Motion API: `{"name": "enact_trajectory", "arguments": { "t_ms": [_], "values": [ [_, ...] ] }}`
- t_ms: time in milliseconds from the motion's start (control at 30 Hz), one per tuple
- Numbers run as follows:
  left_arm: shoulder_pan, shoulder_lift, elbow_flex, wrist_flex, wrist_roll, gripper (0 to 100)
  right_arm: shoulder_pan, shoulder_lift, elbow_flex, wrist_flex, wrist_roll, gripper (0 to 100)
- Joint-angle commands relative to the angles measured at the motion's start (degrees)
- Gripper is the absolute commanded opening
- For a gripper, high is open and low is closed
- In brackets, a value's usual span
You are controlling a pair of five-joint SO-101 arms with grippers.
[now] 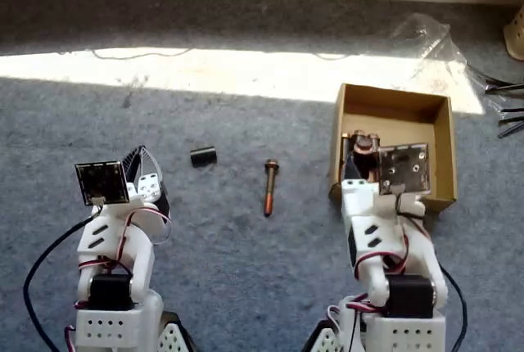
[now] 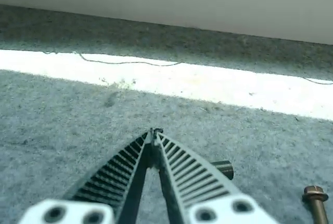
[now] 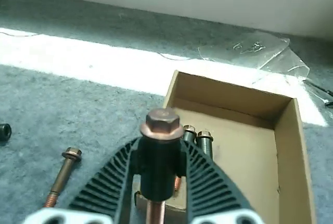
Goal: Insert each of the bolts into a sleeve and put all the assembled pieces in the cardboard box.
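Note:
My right gripper is shut on an assembled piece, a copper bolt standing in a black sleeve, held over the near left edge of the cardboard box. Three assembled pieces lie inside the box. In the high view this gripper sits at the box wall. A loose copper bolt lies on the carpet mid-table, with a black sleeve to its left. My left gripper is shut and empty, close to the sleeve; the bolt lies beyond it.
Grey carpet covers the table, crossed by a bright sunlit strip at the back. A crumpled clear plastic bag lies behind the box. Black tools poke in from the right edge.

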Motion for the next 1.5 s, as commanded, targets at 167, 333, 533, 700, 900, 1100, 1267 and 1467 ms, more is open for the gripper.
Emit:
{"name": "enact_trajectory", "arguments": {
  "t_ms": [167,333,533,700,900,1100,1267,1467],
  "values": [
    [-0.75,-0.66,0.57,-0.09,-0.26,2,8.66,35.21,-19.03,-6.73,3.08,0.5],
    [-0.84,-0.66,0.66,-0.09,-0.26,2,12.09,49.71,-24.84,-10.15,3.16,0.5],
    [-0.92,-0.66,0.48,0.09,-0.26,2,12.79,63.78,-33.45,-10.15,3.16,0.5],
    [-0.92,-0.66,0.48,0.09,-0.35,2,13.58,74.24,-41.19,-10.07,3.16,0.9],
    [-0.75,-0.66,0.66,0.00,-7.12,2,14.81,83.03,-47.52,-9.98,3.16,0.9],
    [-0.57,-0.66,1.45,-0.09,-8.62,2,14.90,87.60,-50.77,-9.98,3.25,1.0],
    [-0.57,-0.66,1.54,-0.09,-8.62,2,14.64,89.27,-50.86,-9.98,7.74,1.0],
    [-0.57,-0.66,1.54,-0.09,-8.62,2,14.37,92.00,-50.95,-7.60,8.00,1.1]
  ]
}}
